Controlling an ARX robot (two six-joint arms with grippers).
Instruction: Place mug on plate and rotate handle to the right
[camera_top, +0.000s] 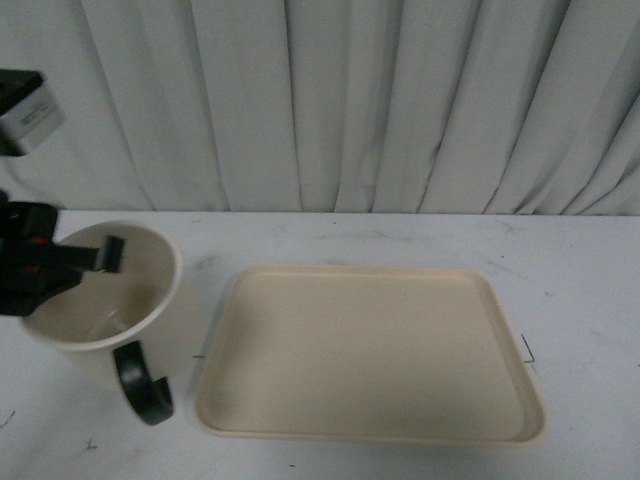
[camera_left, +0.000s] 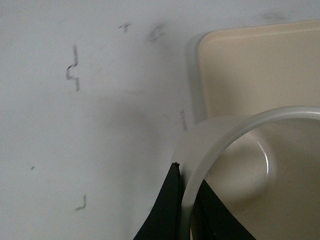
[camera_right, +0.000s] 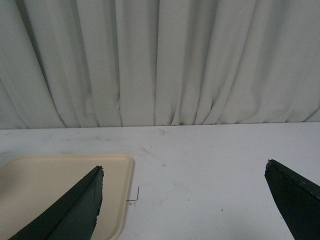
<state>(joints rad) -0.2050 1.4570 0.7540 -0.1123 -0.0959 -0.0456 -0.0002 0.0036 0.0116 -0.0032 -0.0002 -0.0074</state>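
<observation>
So the mug is just left of the plate, not on it, close to the plate's left rim. Can't tell if it's resting on the table or lifted a bit. Its handle sticks out toward the camera, on the side of the mug away from the curtain behind the plate. The left gripper is clamped on the mug's rim: in the wrist view one black finger is inside the cup and the other is outside against the wall. The right gripper hangs over the table off the plate's right side, jaws spread wide with nothing between them. The plate has nothing on it.
</observation>
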